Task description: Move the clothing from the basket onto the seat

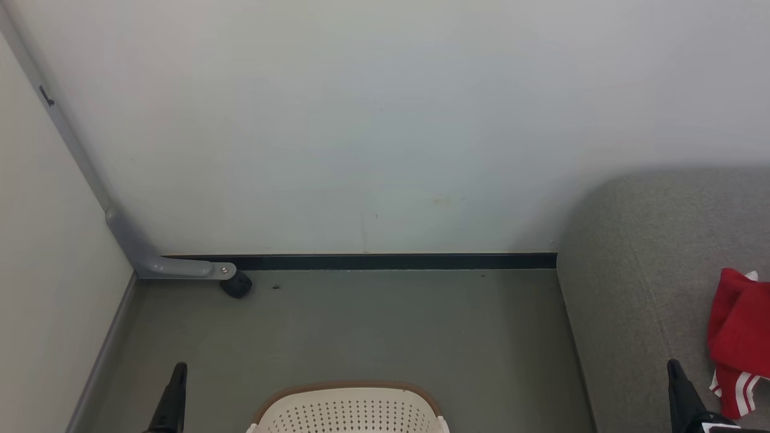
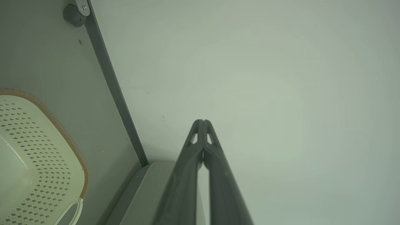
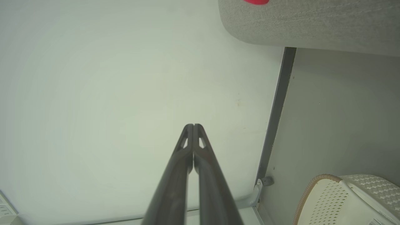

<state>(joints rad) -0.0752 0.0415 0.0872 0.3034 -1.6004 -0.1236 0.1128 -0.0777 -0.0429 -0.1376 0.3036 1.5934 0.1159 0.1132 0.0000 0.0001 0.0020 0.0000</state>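
The red clothing [image 1: 739, 337] with white stripes lies on the grey seat [image 1: 637, 270] at the right of the head view; a sliver of the clothing [image 3: 256, 2] shows on the seat [image 3: 312, 22] in the right wrist view. The cream basket [image 1: 349, 410] sits on the floor at the bottom centre, and what I see of its inside holds no fabric. The basket [image 2: 34, 156] lies right of my left gripper [image 2: 202, 121], which is shut on nothing. My right gripper [image 3: 193, 125] is shut on nothing, with the basket [image 3: 347, 200] to its left. Both grippers point at the wall.
A pale wall [image 1: 373, 120] stands straight ahead with a dark skirting strip [image 1: 391, 261] at its foot. A grey metal bracket with a black caster [image 1: 236, 284] sits in the left corner. Grey floor [image 1: 361, 325] lies between basket and wall.
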